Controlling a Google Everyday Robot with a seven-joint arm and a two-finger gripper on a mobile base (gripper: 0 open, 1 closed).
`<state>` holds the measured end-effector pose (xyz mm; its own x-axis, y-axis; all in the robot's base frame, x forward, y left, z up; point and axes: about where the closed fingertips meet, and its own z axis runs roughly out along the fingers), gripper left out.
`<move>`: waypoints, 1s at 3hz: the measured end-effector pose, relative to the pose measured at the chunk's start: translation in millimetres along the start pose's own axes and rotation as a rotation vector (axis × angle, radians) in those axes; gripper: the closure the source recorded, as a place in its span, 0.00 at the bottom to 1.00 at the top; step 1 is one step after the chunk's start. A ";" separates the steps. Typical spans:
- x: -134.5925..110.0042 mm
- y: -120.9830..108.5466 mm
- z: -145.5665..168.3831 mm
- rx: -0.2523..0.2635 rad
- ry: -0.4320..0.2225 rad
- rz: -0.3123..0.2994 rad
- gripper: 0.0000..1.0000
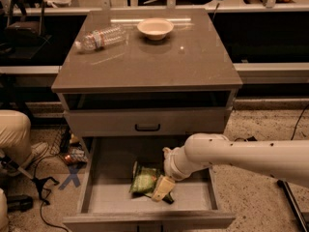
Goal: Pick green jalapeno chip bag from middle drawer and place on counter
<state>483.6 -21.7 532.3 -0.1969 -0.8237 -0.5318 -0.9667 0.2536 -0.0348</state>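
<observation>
The cream hand (162, 189), on a white arm (241, 156), is down in the middle drawer (108, 199), whose floor is plain pale grey, just beside the light-green chip bag (144, 180) with darker green print. The table (159, 64) is glossy grey-brown, its bowl (155, 28) off-white; the upper drawer front (106, 122) is grey with a black handle (147, 127)

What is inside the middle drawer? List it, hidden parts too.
The green jalapeno chip bag lies on the middle drawer floor, the gripper at its right edge. The arm hides the back right corner.
</observation>
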 end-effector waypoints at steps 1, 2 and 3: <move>15.9 -16.5 24.0 0.032 0.016 -0.006 0.00; 37.7 -35.0 43.1 0.059 0.023 0.024 0.00; 56.8 -46.2 63.6 0.063 0.047 0.062 0.00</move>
<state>527.5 -47.9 449.9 -0.2651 -0.8279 -0.4943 -0.9404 0.3353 -0.0572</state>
